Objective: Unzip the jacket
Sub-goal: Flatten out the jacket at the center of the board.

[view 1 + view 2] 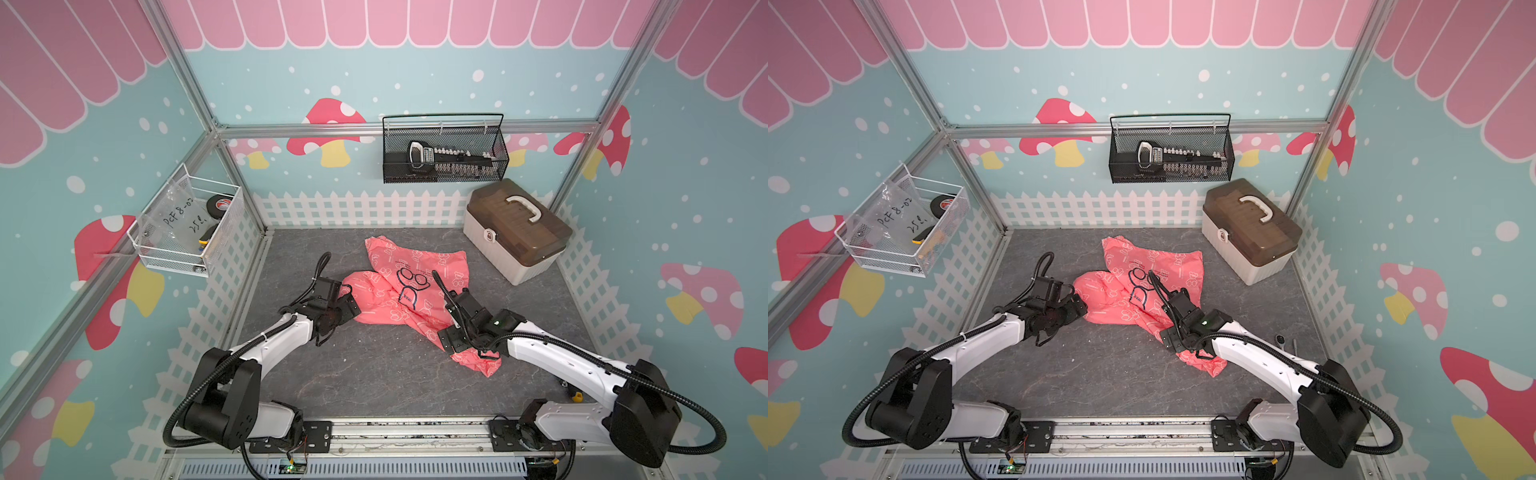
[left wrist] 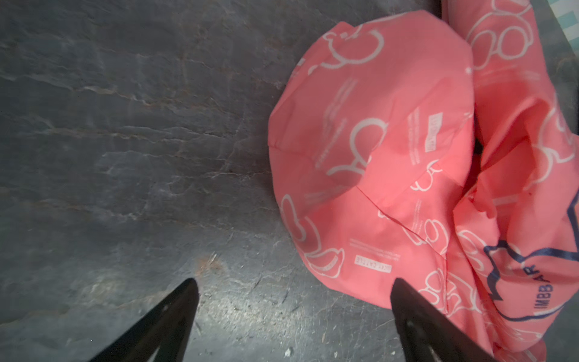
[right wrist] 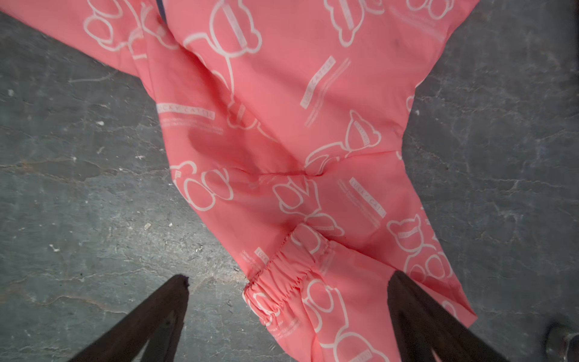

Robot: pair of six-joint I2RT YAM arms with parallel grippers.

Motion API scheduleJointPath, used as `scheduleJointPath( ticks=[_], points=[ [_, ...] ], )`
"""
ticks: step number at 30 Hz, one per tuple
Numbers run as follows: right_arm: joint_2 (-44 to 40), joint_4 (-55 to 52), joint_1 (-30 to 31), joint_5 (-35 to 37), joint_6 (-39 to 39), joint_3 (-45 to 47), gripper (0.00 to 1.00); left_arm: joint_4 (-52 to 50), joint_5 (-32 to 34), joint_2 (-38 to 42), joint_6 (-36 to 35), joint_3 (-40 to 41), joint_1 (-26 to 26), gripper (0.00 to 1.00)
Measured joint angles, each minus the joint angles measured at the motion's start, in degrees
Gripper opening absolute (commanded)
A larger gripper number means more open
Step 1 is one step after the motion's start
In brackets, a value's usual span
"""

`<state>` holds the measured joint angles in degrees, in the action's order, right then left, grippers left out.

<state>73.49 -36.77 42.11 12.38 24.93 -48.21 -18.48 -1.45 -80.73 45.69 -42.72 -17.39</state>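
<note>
The jacket (image 1: pixel 386 291) lies crumpled on the grey table (image 1: pixel 374 374) in both top views, coral pink with white bear outlines and a navy bear logo (image 1: pixel 409 282). Its zipper is hidden in the folds. My left gripper (image 1: pixel 347 303) is at the jacket's left edge. In the left wrist view it (image 2: pixel 294 282) is open over bare table, with one fingertip (image 2: pixel 404 294) over the jacket's (image 2: pixel 391 156) rim. My right gripper (image 1: pixel 451 336) hangs over the near end of the jacket. In the right wrist view it (image 3: pixel 289 275) is open, and an elastic cuff (image 3: pixel 282 279) lies between its fingers, not gripped.
A beige toolbox (image 1: pixel 515 232) with a brown lid stands at the back right. A black mesh basket (image 1: pixel 444 153) hangs on the back wall and a white wire basket (image 1: pixel 191 224) on the left wall. Small tools (image 1: pixel 1281 338) lie by the right arm.
</note>
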Motion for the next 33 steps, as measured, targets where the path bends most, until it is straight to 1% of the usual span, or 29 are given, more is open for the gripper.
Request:
scheduleJointPath(
  ticks=[3, 4, 7, 10, 12, 13, 14, 16, 17, 18, 19, 25, 26, 29, 33],
  points=[
    [1.09, 0.17, 0.02, 0.28, 1.16, 1.73, 0.91, 2.19, -1.05, -2.56, 1.11, 0.11, 0.0, 0.87],
    [1.36, 0.28, 0.0, 0.48, 1.55, 2.19, 0.89, 3.32, -1.25, -3.15, 1.68, 0.31, 0.02, 0.83],
    [2.16, 1.03, 0.02, 0.81, 2.34, 3.08, 0.82, 6.67, -1.84, -4.17, 2.93, 0.94, 0.02, 0.76],
    [3.61, 2.08, 0.0, 1.16, 2.75, 3.23, 0.79, 10.71, -2.54, -5.49, 4.17, 1.11, 0.02, 0.66],
    [4.31, 2.86, 0.04, 1.27, 2.82, 3.26, 0.79, 13.6, -2.99, -6.51, 4.85, 1.11, 0.02, 0.58],
    [4.39, 3.28, 0.13, 1.31, 2.8, 3.26, 0.79, 14.93, -3.23, -6.97, 5.11, 1.11, 0.02, 0.52],
    [4.35, 3.63, 0.28, 1.42, 2.8, 3.28, 0.79, 16.22, -3.56, -7.43, 5.11, 1.11, 0.02, 0.49],
    [3.63, 4.68, 0.79, 1.55, 2.51, 3.39, 0.82, 19.04, -4.22, -8.35, 5.49, 1.11, 0.02, 0.42],
    [3.08, 5.11, 1.05, 1.7, 2.32, 3.5, 0.83, 20.15, -4.52, -8.7, 5.53, 1.11, 0.02, 0.37],
    [2.23, 5.64, 1.2, 1.92, 2.08, 3.69, 0.84, 21.35, -5.2, -9.09, 5.42, 1.11, 0.04, 0.31],
    [0.98, 6.38, 1.42, 2.19, 1.81, 4.02, 0.84, 22.62, -6.16, -9.49, 5.44, 1.11, 0.13, 0.26],
    [-8.59, 13.2, 1.88, 1.42, -2.43, 8.02, 0.84, 28.63, -10.6, -8.79, 5.27, 1.81, 0.61, 0.03],
    [-9.7, 14.8, 2.21, 0.83, -3.65, 8.81, 0.83, 29.05, -10.97, -8.0, 4.96, 2.19, 0.63, 0.0],
    [-11.89, 21.14, 4.22, -0.57, -7.78, 11.5, 0.84, 29.18, -12.11, -4.0, 4.55, 3.04, 0.48, 0.0],
    [-10.86, 31.08, 7.1, -1.95, -12.44, 13.35, 0.85, 27.91, -12.46, 4.04, 3.3, 3.17, -0.74, 0.0]
  ],
)
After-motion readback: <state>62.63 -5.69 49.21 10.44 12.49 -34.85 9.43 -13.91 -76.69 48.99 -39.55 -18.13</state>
